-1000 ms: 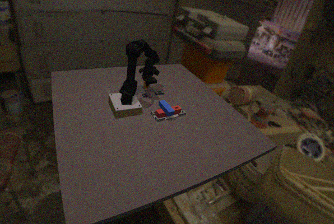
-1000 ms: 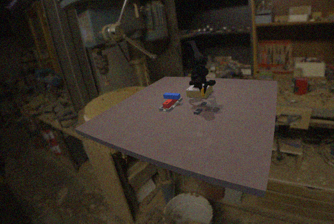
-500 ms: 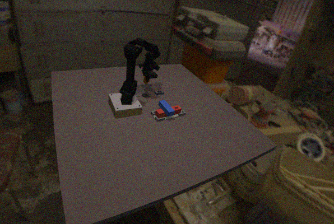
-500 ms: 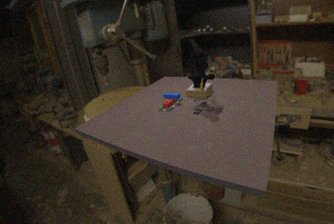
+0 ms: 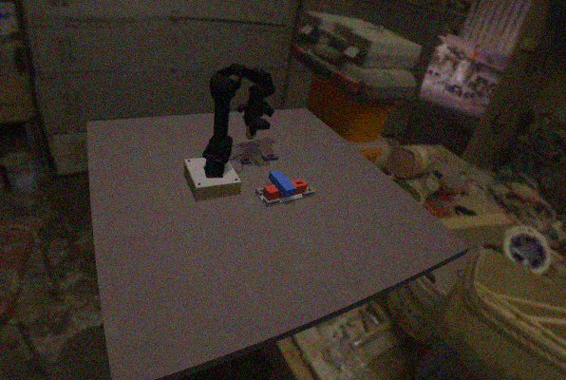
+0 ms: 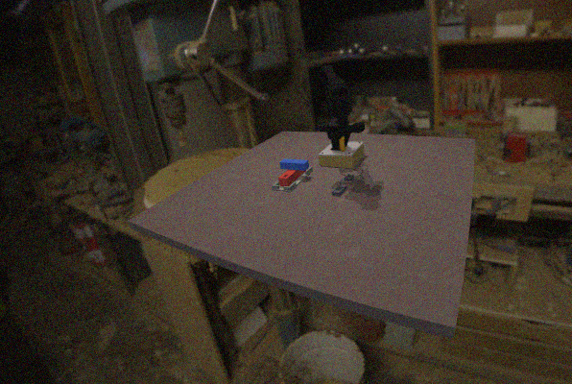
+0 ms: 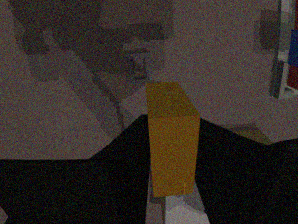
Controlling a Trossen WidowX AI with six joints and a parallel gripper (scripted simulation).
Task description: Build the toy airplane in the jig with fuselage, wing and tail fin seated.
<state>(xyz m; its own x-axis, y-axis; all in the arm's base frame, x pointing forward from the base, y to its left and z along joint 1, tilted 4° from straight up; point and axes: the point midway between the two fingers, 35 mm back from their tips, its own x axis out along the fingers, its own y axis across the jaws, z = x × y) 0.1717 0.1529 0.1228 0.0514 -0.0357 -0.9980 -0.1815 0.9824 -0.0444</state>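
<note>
The red fuselage [image 5: 272, 193] [image 6: 288, 178] lies in the pale jig [image 5: 310, 190] [image 7: 282, 91] and looks level. The blue wing [image 5: 282, 183] [image 6: 294, 164] [image 7: 295, 47] lies crosswise on top of the fuselage; its tab is hidden. The socket near the tail shows as a dark spot on the fuselage's bare end. My gripper [image 5: 252, 128] [image 6: 341, 138] [image 7: 164, 120] is shut on the orange tail fin [image 5: 248, 134] [image 6: 342, 144] [image 7: 173, 150]. It holds the fin upright above the table, to one side of the jig. The fin's lower end is clear of the table.
Two small dark holders, one [image 5: 270, 157] [image 6: 339, 189] and another [image 5: 245, 161] [image 6: 348, 178], stand on the table near the arm's shadow. The arm's base block [image 5: 216, 190] [image 6: 338, 160] stands beside the jig.
</note>
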